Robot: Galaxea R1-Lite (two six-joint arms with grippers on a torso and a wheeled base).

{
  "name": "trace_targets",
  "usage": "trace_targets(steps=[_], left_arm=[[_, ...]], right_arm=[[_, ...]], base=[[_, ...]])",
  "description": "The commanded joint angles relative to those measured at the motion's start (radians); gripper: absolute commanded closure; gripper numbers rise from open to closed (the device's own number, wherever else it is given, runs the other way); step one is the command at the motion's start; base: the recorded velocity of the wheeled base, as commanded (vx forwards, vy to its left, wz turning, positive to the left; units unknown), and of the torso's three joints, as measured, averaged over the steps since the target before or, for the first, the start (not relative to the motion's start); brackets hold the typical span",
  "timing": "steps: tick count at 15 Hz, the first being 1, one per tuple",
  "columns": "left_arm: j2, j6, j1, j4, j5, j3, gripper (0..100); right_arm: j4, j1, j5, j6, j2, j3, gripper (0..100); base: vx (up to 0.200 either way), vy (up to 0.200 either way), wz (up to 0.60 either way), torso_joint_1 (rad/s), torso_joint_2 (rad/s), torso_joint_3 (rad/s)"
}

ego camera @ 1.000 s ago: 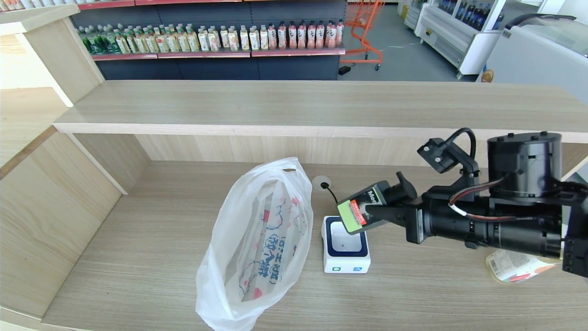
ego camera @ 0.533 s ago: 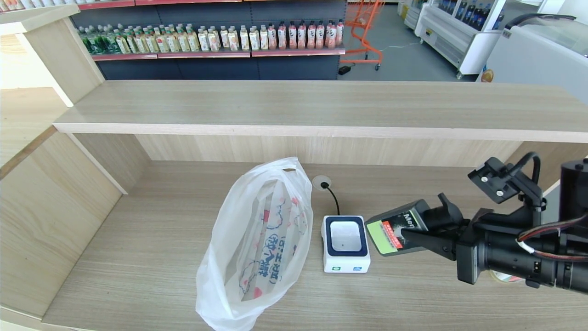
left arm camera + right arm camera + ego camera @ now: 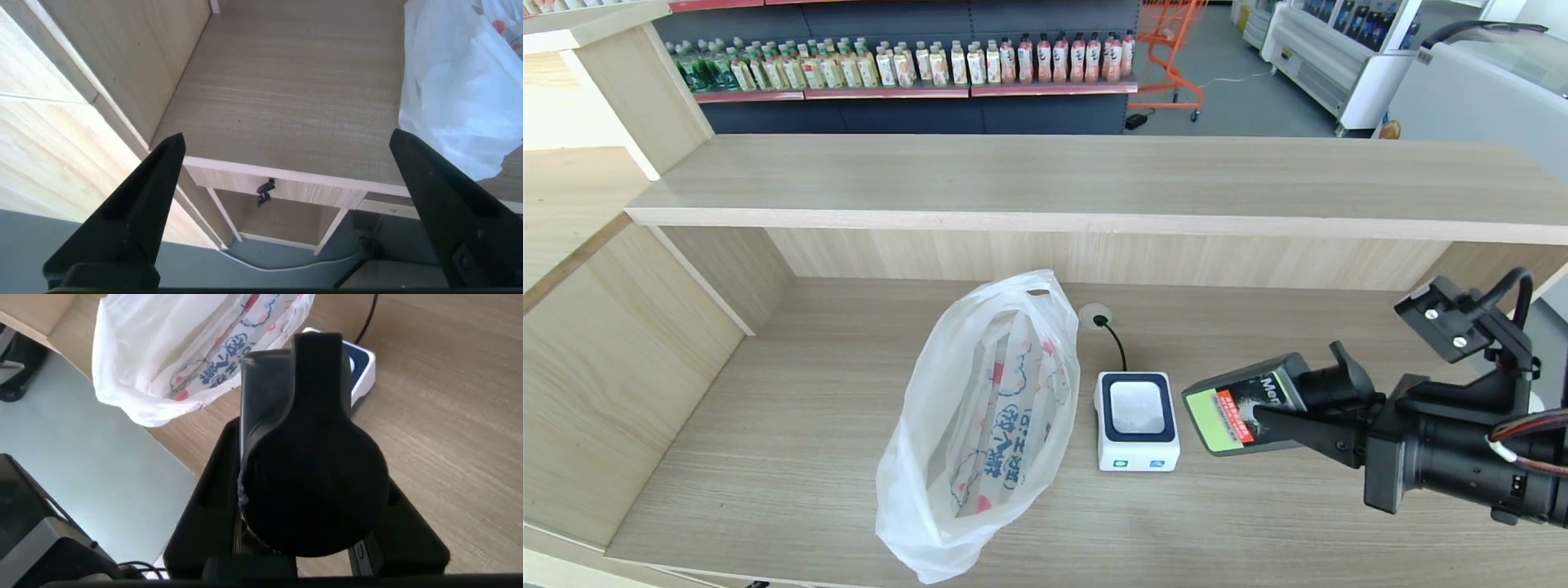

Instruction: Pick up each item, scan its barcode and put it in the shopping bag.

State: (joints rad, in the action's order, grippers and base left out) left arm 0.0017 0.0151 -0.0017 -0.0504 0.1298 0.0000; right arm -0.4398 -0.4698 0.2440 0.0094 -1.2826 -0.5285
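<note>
My right gripper (image 3: 1278, 412) is shut on a dark box (image 3: 1241, 404) with a green and red end label, held above the counter just right of the white barcode scanner (image 3: 1137, 420). In the right wrist view the dark box (image 3: 265, 384) sits between the fingers, with the scanner (image 3: 359, 363) and the shopping bag (image 3: 188, 351) beyond it. The white plastic shopping bag (image 3: 988, 416) lies open left of the scanner and empty, with print on the bag itself. My left gripper (image 3: 290, 208) is open, off the counter's near left edge, with the bag (image 3: 462, 90) to one side.
The scanner's black cable (image 3: 1112, 343) runs back to a round grommet (image 3: 1095, 314). A raised wooden ledge (image 3: 1045, 184) borders the counter at the back and a side wall (image 3: 621, 359) stands on the left. Bare countertop (image 3: 809, 425) lies left of the bag.
My right gripper with the dark box has drawn back to the right, from over the scanner to beside it. The head camera has shifted slightly. The bag and scanner stay put.
</note>
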Motion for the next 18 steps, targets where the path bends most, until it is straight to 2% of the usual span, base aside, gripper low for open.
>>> trace_targets(steps=[1, 5, 7, 9, 10, 11, 16, 18], left_arm=[[0.000, 0.000, 0.000, 0.000, 0.001, 0.000, 0], [0.000, 0.000, 0.000, 0.000, 0.001, 0.000, 0], [0.000, -0.004, 0.000, 0.000, 0.001, 0.000, 0], [0.000, -0.009, 0.000, 0.000, 0.001, 0.000, 0], [0.000, -0.011, 0.000, 0.000, 0.001, 0.000, 0], [0.000, -0.009, 0.000, 0.000, 0.001, 0.000, 0], [0.000, -0.006, 0.000, 0.000, 0.001, 0.000, 0], [0.000, -0.006, 0.000, 0.000, 0.001, 0.000, 0]], right_arm=[[0.000, -0.001, 0.001, 0.011, 0.023, 0.005, 100], [0.001, -0.009, 0.026, 0.055, 0.051, 0.010, 100], [0.000, -0.030, 0.027, 0.146, 0.048, -0.007, 100], [0.001, -0.082, 0.026, 0.337, 0.049, -0.038, 100], [0.001, -0.084, 0.026, 0.371, 0.034, -0.050, 100], [0.001, -0.081, 0.021, 0.371, 0.000, -0.051, 100], [-0.002, -0.069, 0.009, 0.374, -0.166, -0.113, 100], [-0.004, -0.070, -0.058, 0.371, -0.284, -0.177, 100]], base=[[-0.200, 0.000, 0.00, -0.002, 0.00, 0.002], [0.000, 0.000, 0.00, 0.000, 0.00, 0.000], [0.000, 0.200, 0.00, 0.012, 0.00, -0.002], [0.000, 0.200, 0.00, 0.000, 0.00, 0.002], [0.000, 0.200, 0.00, 0.027, 0.02, -0.002], [0.000, 0.200, 0.00, 0.027, 0.02, 0.002], [0.000, 0.000, 0.00, 0.000, 0.00, 0.000], [0.000, 0.000, 0.00, 0.000, 0.00, 0.000]])
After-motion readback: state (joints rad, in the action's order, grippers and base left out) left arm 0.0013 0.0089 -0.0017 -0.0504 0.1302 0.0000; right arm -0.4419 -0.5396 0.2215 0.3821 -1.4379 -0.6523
